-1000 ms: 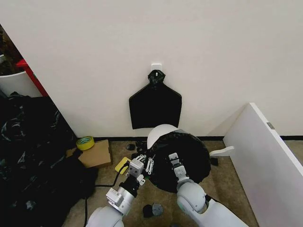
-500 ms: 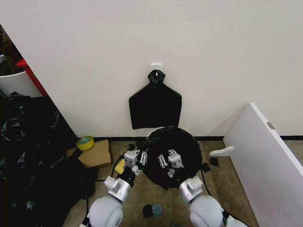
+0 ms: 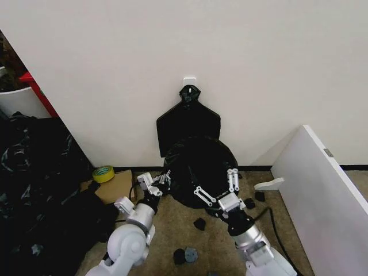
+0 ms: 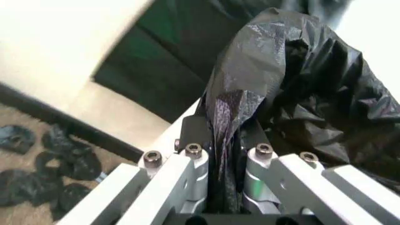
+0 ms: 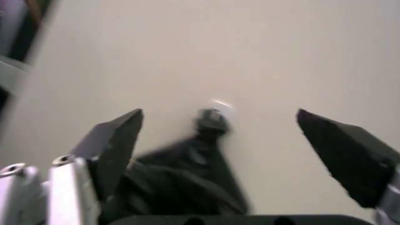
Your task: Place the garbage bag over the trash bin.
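The glossy black garbage bag [image 3: 198, 167] is spread in a wide round shape against the wall base. It covers the trash bin, which is hidden beneath it. My left gripper [image 3: 163, 179] is at the bag's left edge, shut on a pinched fold of the plastic. The left wrist view shows that fold of the garbage bag [image 4: 250, 84] running between the closed fingers of the left gripper [image 4: 225, 140]. My right gripper [image 3: 215, 180] is at the bag's near right edge, wide open and holding nothing. In the right wrist view the right gripper [image 5: 218, 117] points at the wall.
A flat black bundle [image 3: 188, 129] hangs from a wall hook just behind the bag. A yellow tape roll [image 3: 103, 173] lies on a cardboard box [image 3: 118, 187] to the left, beside a large black plastic mass [image 3: 34, 190]. A white board [image 3: 322, 190] leans at right. Black scraps [image 3: 199, 223] dot the carpet.
Both arms moved apart, and the right one rose. The bag moved too, and the bin's white rim is now covered. The right gripper's fingers have spread wide.
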Available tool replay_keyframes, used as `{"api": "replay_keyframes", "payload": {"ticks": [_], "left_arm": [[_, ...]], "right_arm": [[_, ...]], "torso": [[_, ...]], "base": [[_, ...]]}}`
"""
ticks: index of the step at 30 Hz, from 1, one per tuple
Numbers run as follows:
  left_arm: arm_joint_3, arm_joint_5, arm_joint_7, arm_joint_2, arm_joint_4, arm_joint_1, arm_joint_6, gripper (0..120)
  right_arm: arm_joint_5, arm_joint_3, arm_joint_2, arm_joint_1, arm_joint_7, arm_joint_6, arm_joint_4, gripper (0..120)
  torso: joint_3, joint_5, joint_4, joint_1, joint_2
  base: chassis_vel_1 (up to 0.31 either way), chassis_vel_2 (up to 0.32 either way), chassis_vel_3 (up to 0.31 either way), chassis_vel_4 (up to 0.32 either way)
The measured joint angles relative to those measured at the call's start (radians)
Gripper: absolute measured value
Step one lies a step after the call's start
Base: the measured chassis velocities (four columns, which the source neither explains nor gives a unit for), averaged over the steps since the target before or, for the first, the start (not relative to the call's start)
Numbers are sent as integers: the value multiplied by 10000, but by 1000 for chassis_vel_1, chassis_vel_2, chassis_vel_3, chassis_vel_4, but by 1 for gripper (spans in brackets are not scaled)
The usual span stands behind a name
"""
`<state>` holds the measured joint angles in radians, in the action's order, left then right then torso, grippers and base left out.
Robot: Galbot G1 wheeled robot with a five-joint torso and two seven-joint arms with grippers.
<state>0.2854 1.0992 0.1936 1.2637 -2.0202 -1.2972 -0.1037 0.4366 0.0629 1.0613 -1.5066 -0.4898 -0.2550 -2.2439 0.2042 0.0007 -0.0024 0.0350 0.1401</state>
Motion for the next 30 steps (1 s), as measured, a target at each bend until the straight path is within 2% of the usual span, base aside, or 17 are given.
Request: {"api": "replay_keyframes", "payload": {"ticks": [4, 6, 10, 16, 30], "left_arm": [[497, 769, 584, 177, -13, 117, -408, 5], [575, 907, 693, 193, -34, 133, -484, 5], [990, 1678, 1195, 209, -257, 149, -909, 5], [1145, 1828, 1365, 135, -603, 22, -1149, 5], [1259, 1926, 1516, 68, -1405, -297, -1390, 5]], "right_arm": [[-608, -296, 74, -458, -1567, 1500, -28, 100], [-800, -318, 78, -487, -1715, 1663, 9, 100], [-2121, -408, 63, -421, -2123, 2412, 484, 100], [-2910, -523, 115, 44, -1477, 1943, 1278, 100], [-2942, -412, 336, 585, -331, 1062, 2368, 100]], "torso": [[0, -2, -6, 0, 0], [0, -2, -5, 0, 0], [0, -1, -3, 0, 0], [0, 0, -2, 0, 0], [0, -1, -3, 0, 0]], "base": [[0, 0, 0, 0], [0, 0, 0, 0], [0, 0, 0, 0], [0, 0, 0, 0], [0, 0, 0, 0]]}}
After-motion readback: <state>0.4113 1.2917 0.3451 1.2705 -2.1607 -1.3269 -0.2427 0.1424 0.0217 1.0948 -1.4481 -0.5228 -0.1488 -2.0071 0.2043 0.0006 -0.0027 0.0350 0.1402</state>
